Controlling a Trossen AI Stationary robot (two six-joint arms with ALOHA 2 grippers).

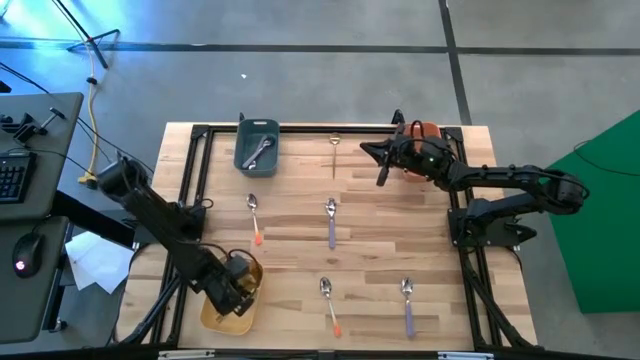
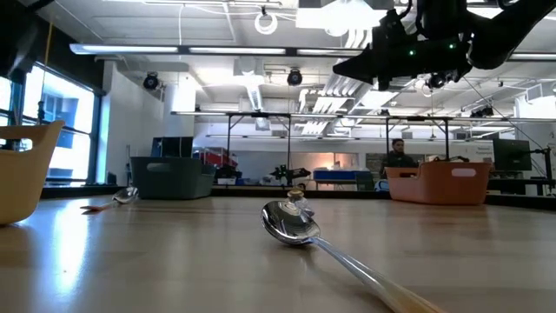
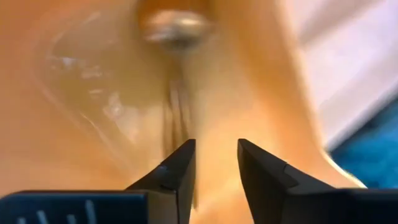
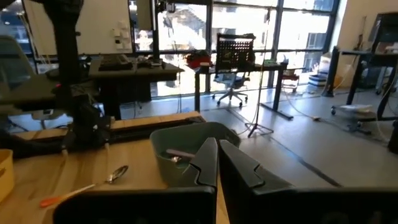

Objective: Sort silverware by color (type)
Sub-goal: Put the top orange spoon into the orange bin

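Though blurred, the gold utensil [image 3: 176, 93] looks slim-handled, beyond open fingers [image 3: 180, 165].

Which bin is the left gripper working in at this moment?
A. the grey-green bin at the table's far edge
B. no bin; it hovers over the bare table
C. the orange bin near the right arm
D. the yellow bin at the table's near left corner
D: in the high view the left gripper sits inside the yellow bin, and its wrist view shows yellow walls and a gold utensil just ahead of its open fingers.
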